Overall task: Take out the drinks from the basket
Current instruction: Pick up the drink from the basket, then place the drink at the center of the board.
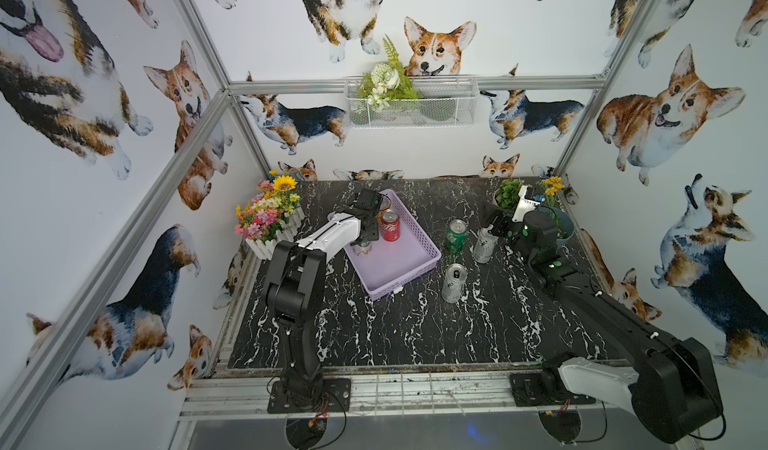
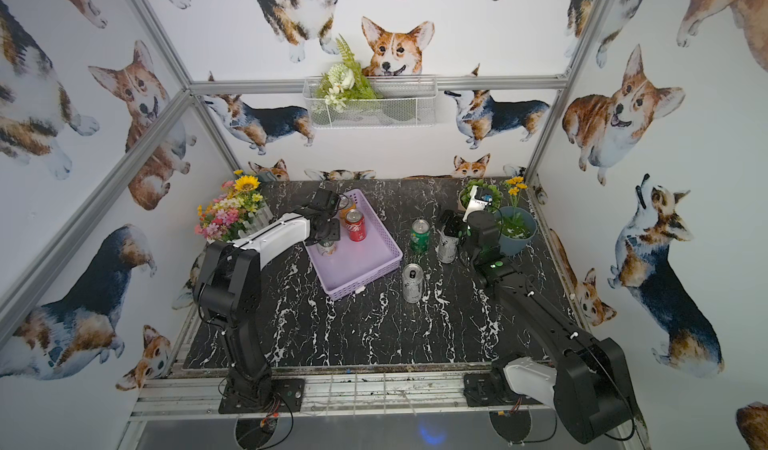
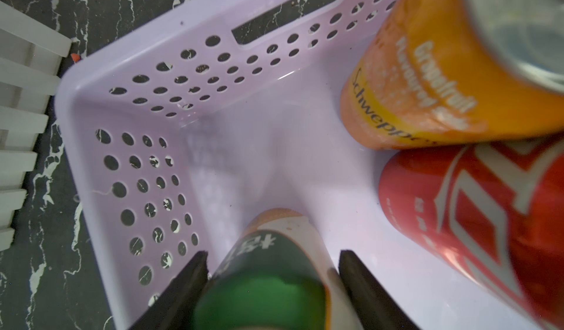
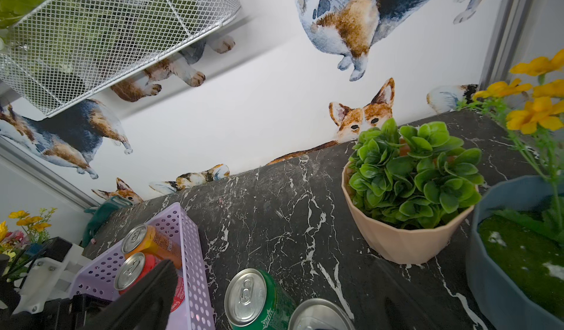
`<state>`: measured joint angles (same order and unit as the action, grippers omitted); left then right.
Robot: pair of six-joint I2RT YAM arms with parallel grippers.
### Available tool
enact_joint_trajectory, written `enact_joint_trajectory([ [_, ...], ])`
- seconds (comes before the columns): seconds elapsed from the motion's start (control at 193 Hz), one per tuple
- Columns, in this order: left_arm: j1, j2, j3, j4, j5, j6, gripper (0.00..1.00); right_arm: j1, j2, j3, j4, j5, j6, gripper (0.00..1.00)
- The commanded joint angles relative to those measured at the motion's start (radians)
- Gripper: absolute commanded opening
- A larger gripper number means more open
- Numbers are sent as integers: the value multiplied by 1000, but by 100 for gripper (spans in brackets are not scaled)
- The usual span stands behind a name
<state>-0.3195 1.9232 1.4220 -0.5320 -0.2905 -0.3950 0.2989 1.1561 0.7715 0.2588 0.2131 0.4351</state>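
Observation:
The lavender basket (image 1: 395, 263) (image 2: 357, 260) lies left of the table's middle. My left gripper (image 3: 273, 256) (image 1: 363, 240) is shut on a green can (image 3: 265, 282) (image 1: 362, 247) inside it, near the perforated wall (image 3: 171, 78). A red can (image 1: 390, 226) (image 3: 476, 221) and an orange can (image 2: 347, 207) (image 3: 442, 78) stand beside it in the basket. On the table to the right stand a green can (image 1: 456, 235) (image 4: 259, 301) and two silver cans (image 1: 484, 244) (image 1: 453, 283). My right gripper (image 1: 492, 229) (image 4: 274, 282) is open, held high above the table.
A white-fenced flower box (image 1: 270, 223) stands just left of the basket. A peach pot (image 4: 403, 240) with a green plant and a blue-grey pot (image 1: 563, 225) crowd the back right corner. A wire mesh basket (image 1: 415, 104) hangs on the back wall.

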Motion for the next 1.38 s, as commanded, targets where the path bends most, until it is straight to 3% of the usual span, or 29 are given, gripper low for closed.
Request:
enact_joint_trajectory([
  [0.0,-1,-3,-1,-10,10,7,50,-2,0,2,43,14,-8,100],
  [0.114,-1,-8,9,-19,1,10,33,-3,5,5,45,13,-6,100],
  [0.269,-4,-50,42,-33,-29,8,0,-4,15,14,44,9,-4,100],
  [0.456,-40,-169,79,-29,-6,24,0,-6,12,17,42,16,-6,100],
  [0.616,-171,-285,82,-69,75,71,0,-13,7,23,36,20,-11,100],
  [0.736,-268,-394,22,-95,167,98,0,-19,0,17,43,23,-9,100],
  [0.932,-422,-515,-146,-109,179,94,0,-29,-7,8,52,18,3,100],
  [1.129,-577,-453,-266,10,130,60,0,-33,1,17,46,15,7,100],
  [1.269,-611,-436,-382,142,113,49,0,-43,-14,10,46,20,12,100],
  [1.373,-617,-391,-407,147,81,42,0,-55,-23,12,45,18,10,100],
])
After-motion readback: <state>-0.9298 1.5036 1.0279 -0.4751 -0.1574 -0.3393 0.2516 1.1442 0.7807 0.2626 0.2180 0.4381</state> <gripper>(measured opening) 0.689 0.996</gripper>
